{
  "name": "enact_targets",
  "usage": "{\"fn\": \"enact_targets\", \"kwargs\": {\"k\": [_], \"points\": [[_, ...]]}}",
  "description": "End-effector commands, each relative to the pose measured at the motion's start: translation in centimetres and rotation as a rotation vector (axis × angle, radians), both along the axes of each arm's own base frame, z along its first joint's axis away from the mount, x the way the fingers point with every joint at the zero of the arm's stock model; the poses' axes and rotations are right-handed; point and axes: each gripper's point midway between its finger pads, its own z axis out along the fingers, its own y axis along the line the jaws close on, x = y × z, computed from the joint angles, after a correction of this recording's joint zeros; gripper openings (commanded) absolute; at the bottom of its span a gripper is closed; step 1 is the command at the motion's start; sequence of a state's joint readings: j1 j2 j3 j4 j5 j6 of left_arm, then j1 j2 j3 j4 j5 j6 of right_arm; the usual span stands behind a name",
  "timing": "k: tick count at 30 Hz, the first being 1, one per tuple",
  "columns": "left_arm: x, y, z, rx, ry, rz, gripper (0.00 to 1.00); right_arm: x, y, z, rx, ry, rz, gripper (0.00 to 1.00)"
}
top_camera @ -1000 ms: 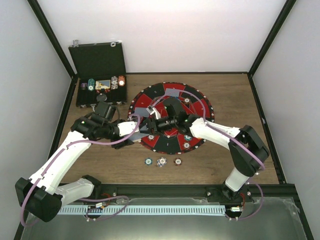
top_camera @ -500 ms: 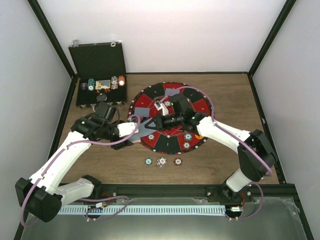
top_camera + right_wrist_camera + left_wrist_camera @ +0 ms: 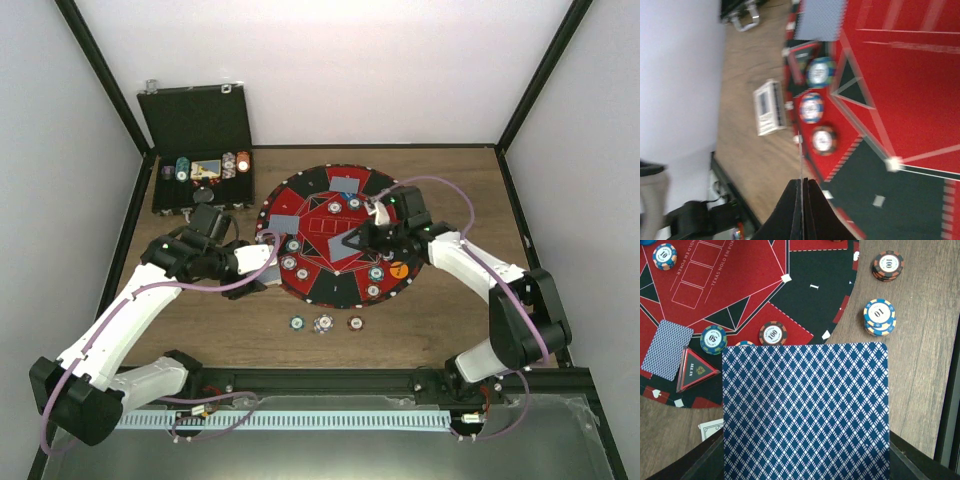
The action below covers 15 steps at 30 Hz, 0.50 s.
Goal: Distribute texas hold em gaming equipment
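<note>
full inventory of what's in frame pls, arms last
mat: 1, red and black, table centre
case: 1, black, open, far left corner, chips inside
loose cards: 2 visible, blue-backed, face down on mat
held cards: blue-backed, a deck in left tool, one card in right tool
mat chips: several, mixed colours, around the mat
table chips: 3 stacks, row on wood just off the mat's near edge
triangle marker: 1, red, mat's left side
disc: 1, orange, mat's right side
white box: 1, on wood at mat's left edge
left tool: fingers wide apart, gripping a deck by its sides
right tool: shut on a card, over the mat
</note>
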<state>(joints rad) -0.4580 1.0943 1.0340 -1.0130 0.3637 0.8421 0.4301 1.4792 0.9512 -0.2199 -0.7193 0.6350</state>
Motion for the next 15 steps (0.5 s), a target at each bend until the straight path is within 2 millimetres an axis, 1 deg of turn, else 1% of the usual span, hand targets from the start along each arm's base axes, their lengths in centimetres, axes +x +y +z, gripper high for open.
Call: {"fn": "enact_targets", "kwargs": {"k": [1, 3, 7, 13, 15], "points": [[0.2, -0.4, 1.1, -0.028, -0.034, -0.018, 0.09, 0.8, -4.0, -4.7, -0.158, 0.033, -0.062, 0.01], [0.2, -0.4, 1.0, -0.027, -0.030, -0.019, 0.09, 0.9, -4.8, -6.8, -0.200, 0.067, -0.072, 0.01], [0.3, -0.4, 1.1, -0.024, -0.027, -0.019, 0.09, 1.0, -5.5, -9.7, -0.255, 0.104, -0.083, 0.01], [0.3, -0.4, 1.1, -0.020, -0.022, -0.017, 0.09, 1.3, -5.7, -11.9, -0.290, 0.134, -0.081, 0.01], [0.3, -0.3, 1.0, -0.017, -0.021, -0.019, 0.09, 1.3, -6.0, -12.4, -0.316, 0.140, -0.087, 0.04]]}}
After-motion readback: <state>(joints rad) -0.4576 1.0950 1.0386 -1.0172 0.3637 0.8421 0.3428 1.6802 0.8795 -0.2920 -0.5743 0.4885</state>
